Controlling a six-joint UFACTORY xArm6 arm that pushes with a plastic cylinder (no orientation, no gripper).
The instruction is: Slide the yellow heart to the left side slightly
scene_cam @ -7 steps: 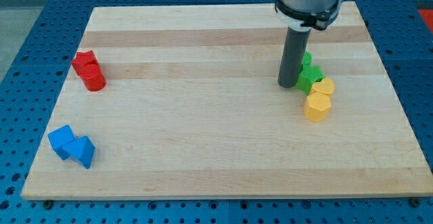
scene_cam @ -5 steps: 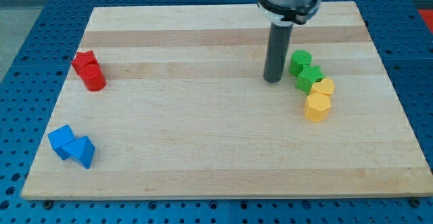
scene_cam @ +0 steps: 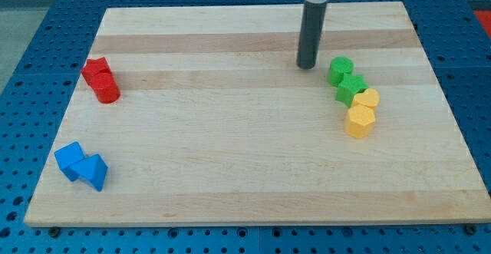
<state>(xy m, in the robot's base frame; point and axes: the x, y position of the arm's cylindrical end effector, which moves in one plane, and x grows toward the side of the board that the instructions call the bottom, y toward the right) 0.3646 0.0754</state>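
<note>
The yellow heart (scene_cam: 369, 98) lies at the view's right, touching a yellow hexagon (scene_cam: 359, 121) below it and a green star (scene_cam: 352, 87) above it. A green cylinder (scene_cam: 341, 70) sits just above the star. My tip (scene_cam: 307, 66) rests on the wooden board (scene_cam: 230, 131), to the left of the green cylinder and apart from it. It is up and to the left of the yellow heart, touching no block.
Two red blocks (scene_cam: 101, 80) sit together at the view's left. Two blue blocks (scene_cam: 81, 166) sit at the lower left. The board's right edge is well to the right of the yellow and green cluster.
My tip has moved left and toward the view's top, away from the green blocks. The green cylinder, earlier partly hidden by the rod, now shows fully. No block has moved.
</note>
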